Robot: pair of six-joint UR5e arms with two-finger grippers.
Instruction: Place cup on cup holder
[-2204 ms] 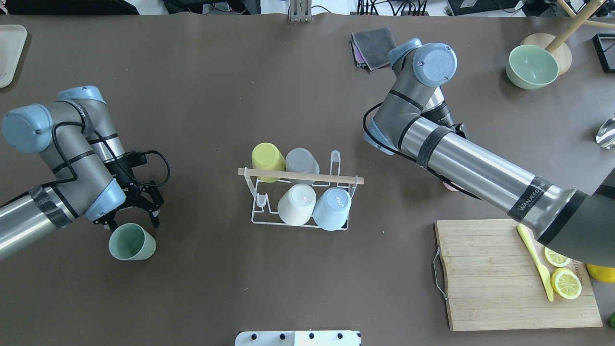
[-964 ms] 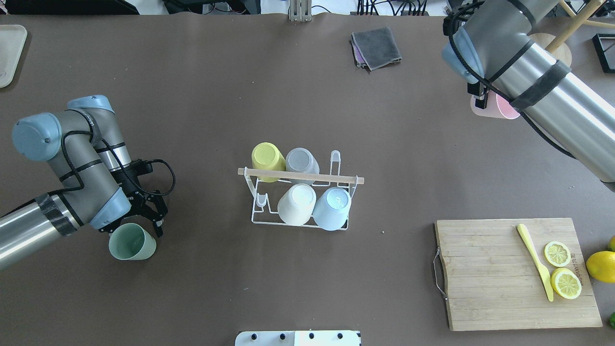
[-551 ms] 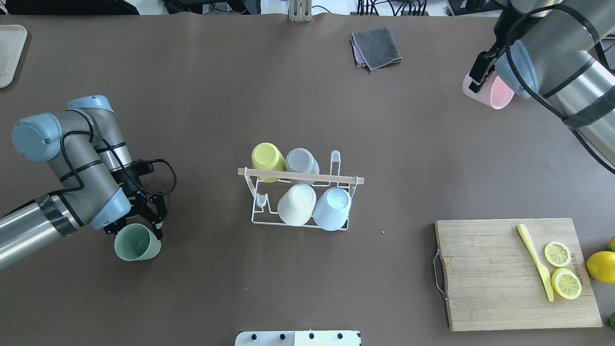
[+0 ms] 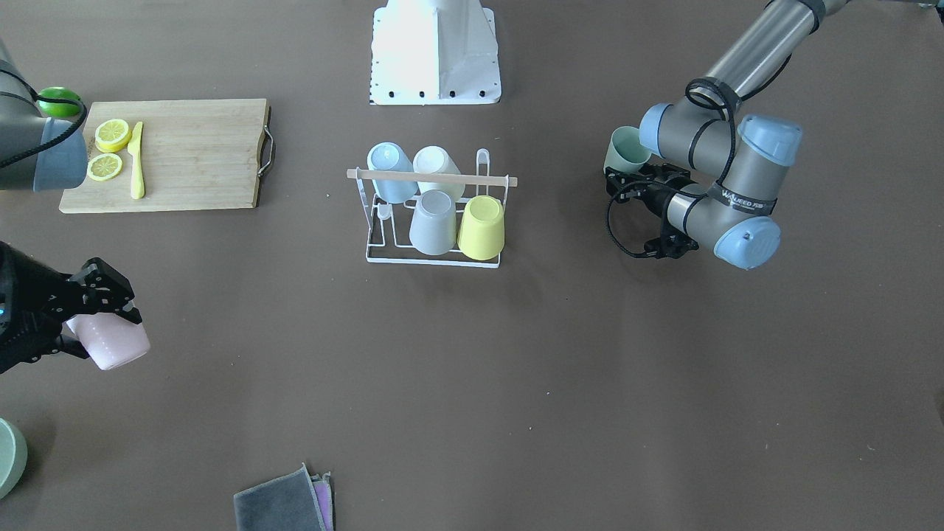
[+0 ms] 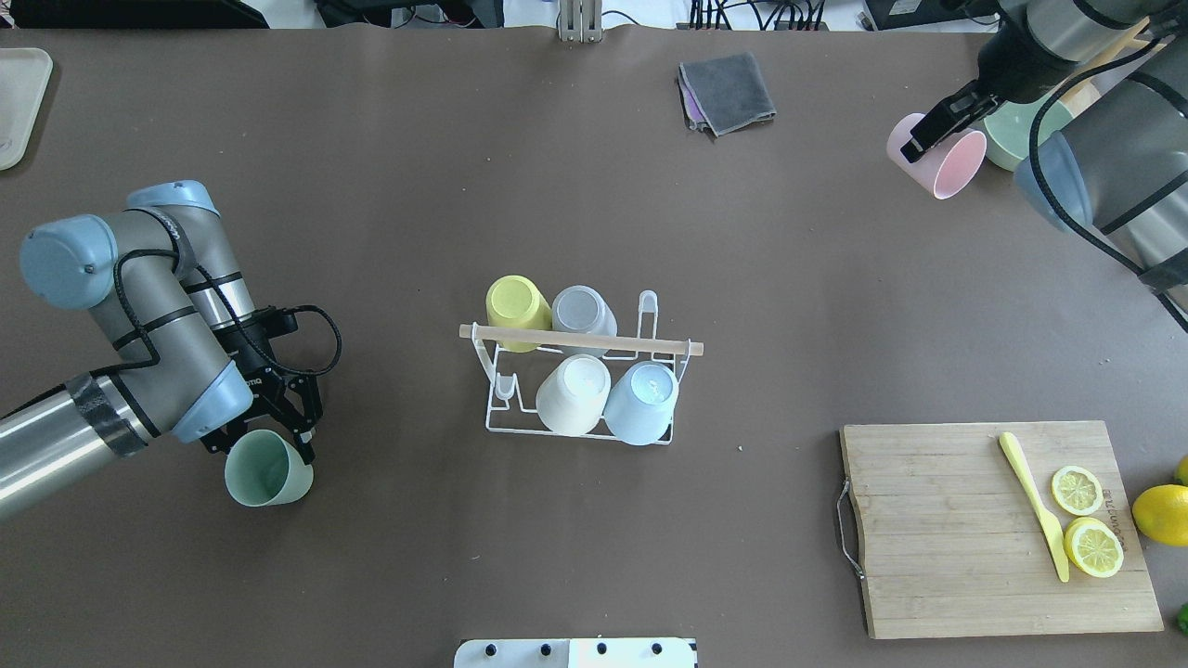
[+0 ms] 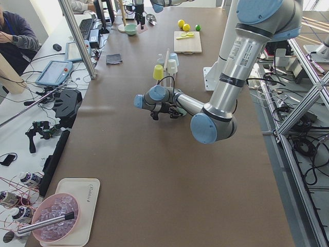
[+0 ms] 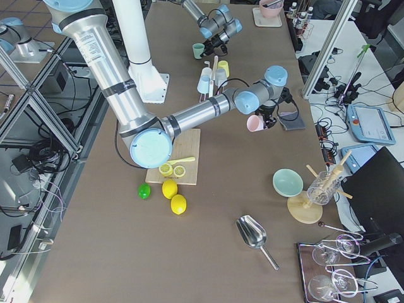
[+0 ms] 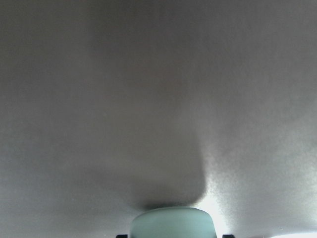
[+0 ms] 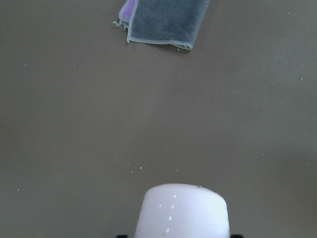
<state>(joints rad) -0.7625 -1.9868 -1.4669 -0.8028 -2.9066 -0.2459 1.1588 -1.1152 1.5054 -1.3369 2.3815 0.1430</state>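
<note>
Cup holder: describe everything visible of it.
The cup holder is a small white wire rack with a light wooden bar across its top, standing upright on the brown table. Upside down on its prongs sit a yellow cup and grey cup on the operators' side, a cream cup and light blue cup on the robot's side. Two prongs are free.

The near right arm (image 7: 202, 112) holds a pink cup (image 7: 255, 122) over the brown table (image 7: 208, 221), apart from the white cup holder (image 7: 213, 72).

Cutting bd (image 5: 928, 529) w/ knife (image 5: 1036, 507), lemon slices (image 5: 1093, 547); grey cloth (image 5: 729, 91).
</note>
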